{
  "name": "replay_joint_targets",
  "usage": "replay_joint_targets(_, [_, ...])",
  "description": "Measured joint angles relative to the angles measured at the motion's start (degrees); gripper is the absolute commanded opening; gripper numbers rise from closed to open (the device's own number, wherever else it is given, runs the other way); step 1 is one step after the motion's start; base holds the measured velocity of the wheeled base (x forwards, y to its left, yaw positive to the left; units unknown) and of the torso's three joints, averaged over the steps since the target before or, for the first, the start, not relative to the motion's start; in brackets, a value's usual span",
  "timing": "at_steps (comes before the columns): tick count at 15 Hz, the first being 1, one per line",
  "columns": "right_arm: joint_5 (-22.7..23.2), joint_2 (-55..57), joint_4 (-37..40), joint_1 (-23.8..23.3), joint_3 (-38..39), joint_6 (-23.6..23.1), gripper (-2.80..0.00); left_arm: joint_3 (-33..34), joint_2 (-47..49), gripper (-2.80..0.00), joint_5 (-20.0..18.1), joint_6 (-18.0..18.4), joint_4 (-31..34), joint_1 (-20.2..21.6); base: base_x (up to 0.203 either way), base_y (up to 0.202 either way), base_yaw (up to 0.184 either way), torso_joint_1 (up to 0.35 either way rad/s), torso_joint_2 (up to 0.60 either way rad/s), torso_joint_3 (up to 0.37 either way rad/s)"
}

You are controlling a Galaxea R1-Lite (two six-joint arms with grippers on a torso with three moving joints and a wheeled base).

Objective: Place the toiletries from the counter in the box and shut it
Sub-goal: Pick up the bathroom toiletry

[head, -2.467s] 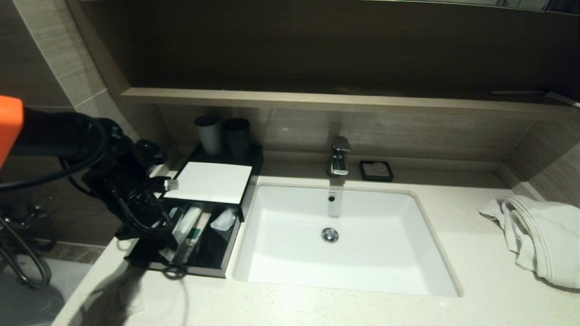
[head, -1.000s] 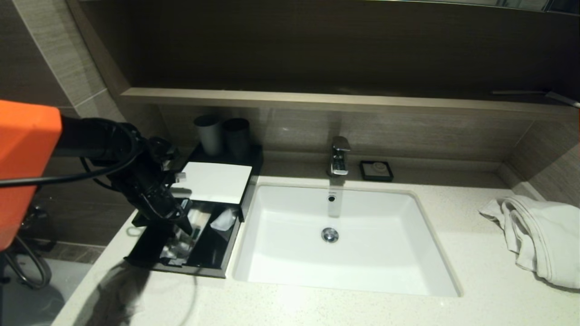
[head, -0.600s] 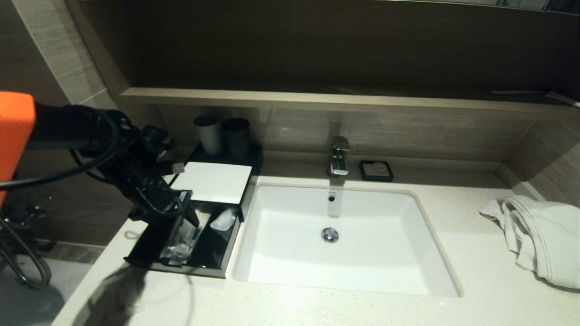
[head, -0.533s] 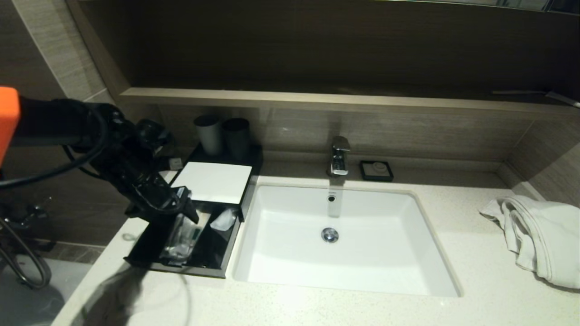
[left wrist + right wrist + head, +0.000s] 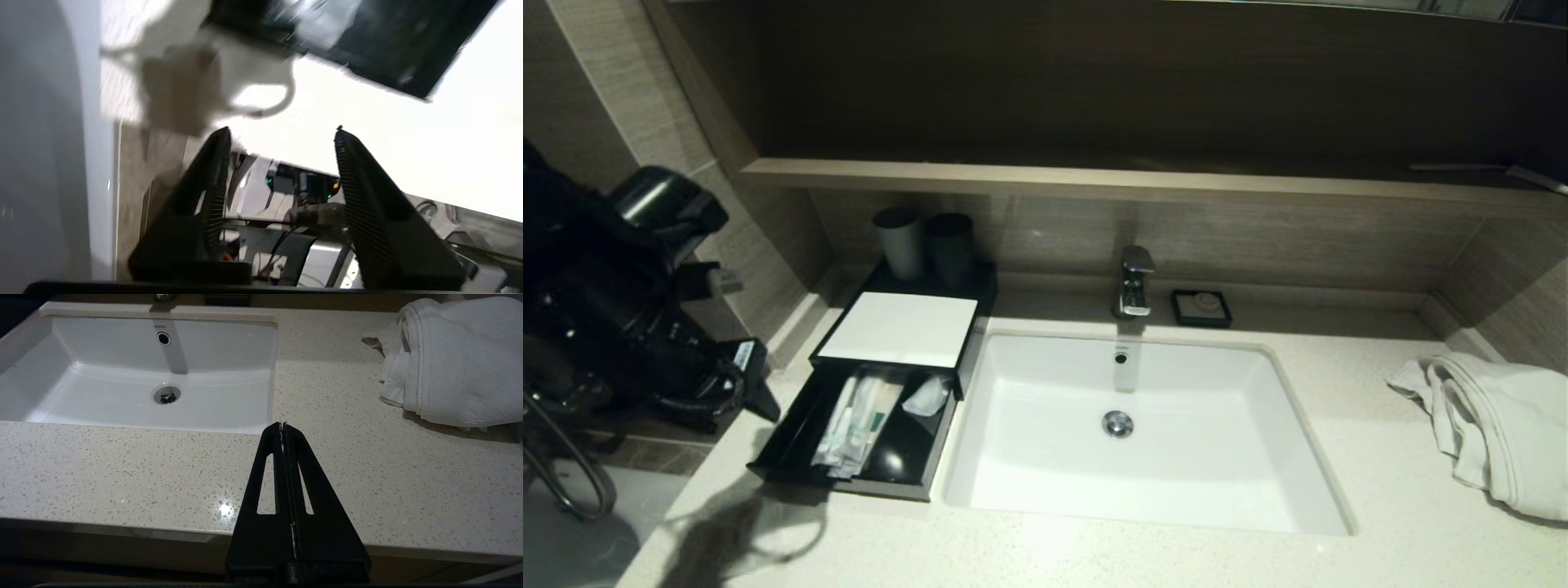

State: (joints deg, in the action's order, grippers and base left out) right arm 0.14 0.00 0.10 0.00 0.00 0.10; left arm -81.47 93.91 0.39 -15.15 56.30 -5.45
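Left tool (image 5: 282, 134) spread, empty, left of box (image 5: 792, 441).

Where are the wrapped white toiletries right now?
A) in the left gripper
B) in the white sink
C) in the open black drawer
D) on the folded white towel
C: the wrapped white toiletries lie in the open black drawer, and the left gripper is open and empty.

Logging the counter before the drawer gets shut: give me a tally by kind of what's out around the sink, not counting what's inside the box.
Cups: 2
Box: 1
Soap dish: 1
Towel: 1
Total: 5
The left gripper is open and off the box; the right gripper is shut over bare counter.
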Motion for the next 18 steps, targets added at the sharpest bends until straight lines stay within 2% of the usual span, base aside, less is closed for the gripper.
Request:
replay_joint_targets(3, [0.01,0.00,0.00,0.00,0.00,0.00,-2.80,14.89,-5.65,-2.80,2.03,-3.99,-6.50,0.09,0.000,0.000,0.000,0.000,0.00,0.000])
replay_joint_targets(6, [0.01,0.00,0.00,0.00,0.00,-0.03,-2.80,30.65,-10.13,-2.80,2.73,-5.23,-20.83,0.09,0.000,0.000,0.000,0.000,0.00,0.000])
replay_joint_targets(8, [0.01,0.00,0.00,0.00,0.00,0.01,-2.80,35.76,-12.06,-2.80,2.78,-5.62,-28.13,0.45,0.000,0.000,0.000,0.000,0.00,0.000])
replay_joint_targets(12, [-0.01,0.00,0.00,0.00,0.00,0.01,-2.80,38.29,-13.21,-2.80,2.63,-5.20,-29.44,4.73,0.000,0.000,0.000,0.000,0.00,0.000])
replay_joint_targets(18, [0.01,0.00,0.00,0.00,0.00,-0.01,-2.80,36.27,-10.70,-2.80,0.25,-5.24,-29.60,6.30,0.000,0.000,0.000,0.000,0.00,0.000])
